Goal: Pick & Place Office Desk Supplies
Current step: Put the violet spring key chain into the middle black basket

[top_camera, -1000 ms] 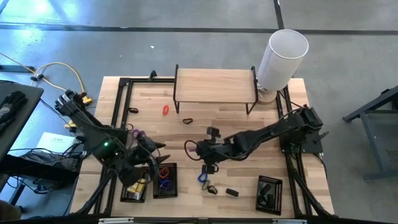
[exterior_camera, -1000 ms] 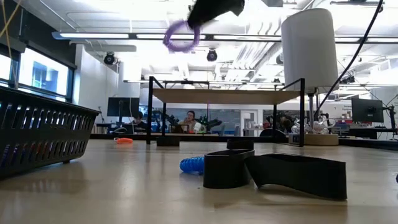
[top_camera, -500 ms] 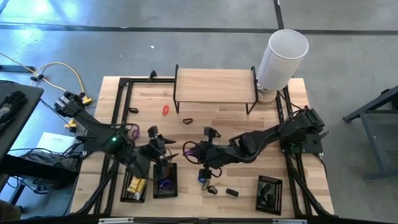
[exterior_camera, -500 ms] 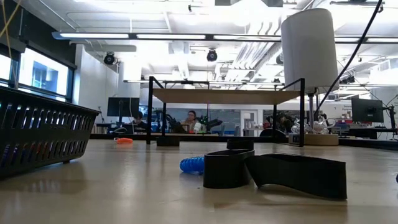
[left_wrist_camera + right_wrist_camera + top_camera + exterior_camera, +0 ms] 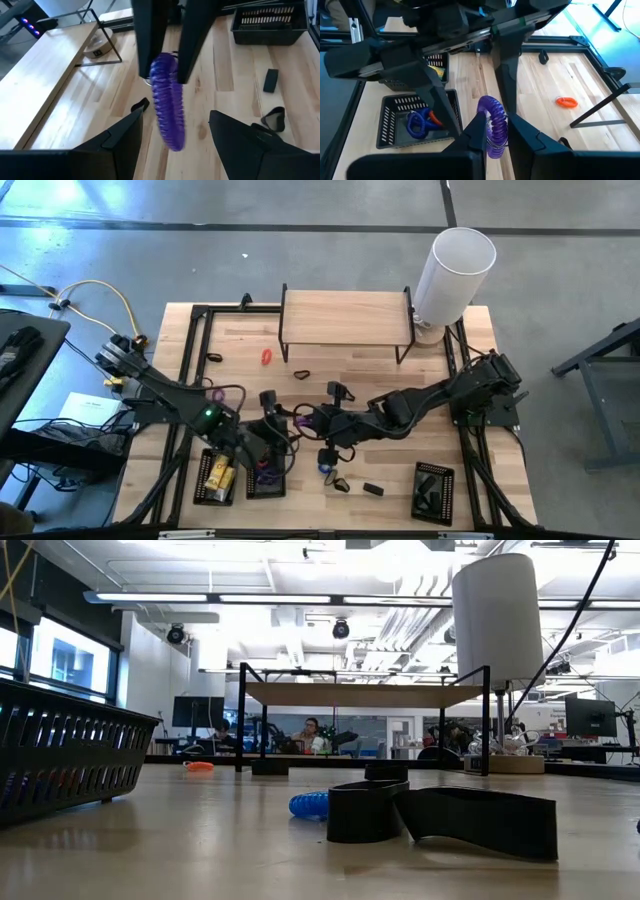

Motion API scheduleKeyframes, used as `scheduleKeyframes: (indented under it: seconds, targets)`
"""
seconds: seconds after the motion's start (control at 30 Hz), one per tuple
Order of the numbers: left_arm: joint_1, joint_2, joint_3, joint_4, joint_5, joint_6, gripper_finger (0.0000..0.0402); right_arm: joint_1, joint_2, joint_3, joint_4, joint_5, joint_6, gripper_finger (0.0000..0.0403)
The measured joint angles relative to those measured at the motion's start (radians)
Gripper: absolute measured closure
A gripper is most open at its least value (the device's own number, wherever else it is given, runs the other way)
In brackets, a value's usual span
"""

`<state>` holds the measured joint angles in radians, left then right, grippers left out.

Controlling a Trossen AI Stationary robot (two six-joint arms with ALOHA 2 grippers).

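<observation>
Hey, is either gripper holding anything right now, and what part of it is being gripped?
The right gripper is shut on the purple coil loop, pinching one side of the ring. The left gripper is open around it, not gripping.

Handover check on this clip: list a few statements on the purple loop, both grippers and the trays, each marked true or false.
1. The right gripper is shut on the purple loop. True.
2. The left gripper has closed on the loop. False: its fingers stand open, either side of it.
3. The orange loop lies in a tray. False: it lies on the bare table.
4. A blue loop lies in the mesh tray. True.
</observation>
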<state>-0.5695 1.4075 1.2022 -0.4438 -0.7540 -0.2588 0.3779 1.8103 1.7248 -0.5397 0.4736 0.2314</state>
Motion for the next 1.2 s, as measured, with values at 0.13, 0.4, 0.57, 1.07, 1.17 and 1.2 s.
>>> scheduleKeyframes:
  seconds: [0.13,0.4,0.57,1.07,1.17,1.2]
  targets:
    - [0.004,0.0,0.001,0.006,-0.003,0.0,0.0181,0.0,0.0,0.0,-0.002,-0.001,0.0,0.0365]
    - [-0.004,0.0,0.001,0.004,-0.003,0.0,0.0198,0.004,0.0,0.0,-0.005,-0.027,0.005,0.0365]
    - [-0.004,0.0,0.001,0.003,-0.003,0.018,0.0247,0.009,0.0,0.0,-0.005,-0.035,0.007,0.0365]
    - [0.0,0.0,0.001,-0.006,-0.006,0.087,0.0389,0.009,0.0,0.0,-0.007,-0.037,0.011,0.0316]
    - [0.0,0.0,0.001,-0.006,-0.006,0.087,0.0388,0.009,0.0,0.0,-0.01,-0.042,0.037,0.0278]
    - [0.0,0.0,0.001,-0.007,-0.006,0.086,0.0388,0.009,0.0,0.0,-0.014,-0.043,0.051,0.0265]
